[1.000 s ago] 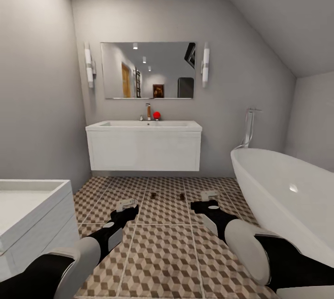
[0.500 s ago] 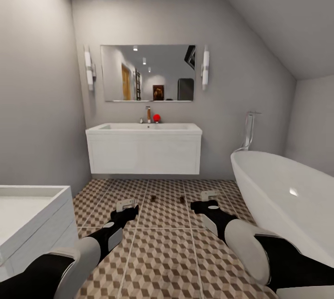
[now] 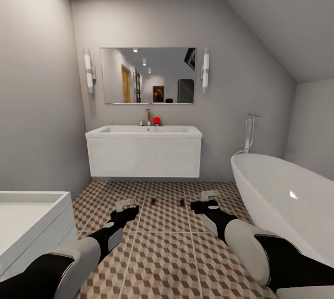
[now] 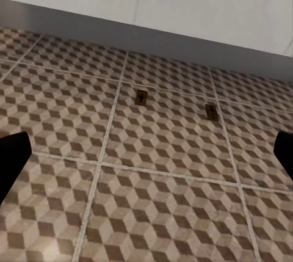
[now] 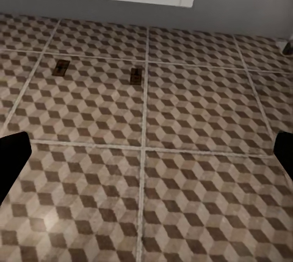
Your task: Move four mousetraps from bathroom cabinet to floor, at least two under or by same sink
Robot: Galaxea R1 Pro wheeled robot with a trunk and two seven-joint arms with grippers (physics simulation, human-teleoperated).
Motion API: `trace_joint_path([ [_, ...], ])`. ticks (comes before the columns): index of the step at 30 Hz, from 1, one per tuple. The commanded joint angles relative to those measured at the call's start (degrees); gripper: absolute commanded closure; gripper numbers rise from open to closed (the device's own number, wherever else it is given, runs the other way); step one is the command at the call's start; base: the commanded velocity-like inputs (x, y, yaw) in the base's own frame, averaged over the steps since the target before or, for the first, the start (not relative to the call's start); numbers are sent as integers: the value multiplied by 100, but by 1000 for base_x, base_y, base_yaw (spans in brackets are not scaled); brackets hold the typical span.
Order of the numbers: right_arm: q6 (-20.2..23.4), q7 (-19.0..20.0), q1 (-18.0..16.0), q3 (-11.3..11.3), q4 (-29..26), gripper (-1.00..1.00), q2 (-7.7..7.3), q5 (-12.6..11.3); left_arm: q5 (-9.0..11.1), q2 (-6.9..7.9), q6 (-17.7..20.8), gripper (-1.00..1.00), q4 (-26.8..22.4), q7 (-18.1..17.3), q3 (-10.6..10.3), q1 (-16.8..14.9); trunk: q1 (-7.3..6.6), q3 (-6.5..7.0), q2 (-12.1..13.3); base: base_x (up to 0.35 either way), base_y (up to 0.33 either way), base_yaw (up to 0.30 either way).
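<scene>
No lettering, label, brand, number or sign can be read anywhere in these pictures.

I see a mirror (image 3: 148,75); wall lamps (image 3: 88,70) flank it, the bathtub (image 3: 280,199) sits lower right of it.
</scene>
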Motion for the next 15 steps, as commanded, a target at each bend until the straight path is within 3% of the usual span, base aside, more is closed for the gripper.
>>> trace_joint_path([
  [1, -23, -26, -8, -49, 18, -100, 0, 58, 41, -1, -19, -100, 6, 15, -49, -4, -24, 11, 38, 0, 0, 0],
  [15, -31, -28, -12, -49, 18, -100, -2, 58, 42, 2, 113, -100, 5, 23, -49, -9, -331, 263, 600, 0, 0, 0],
])
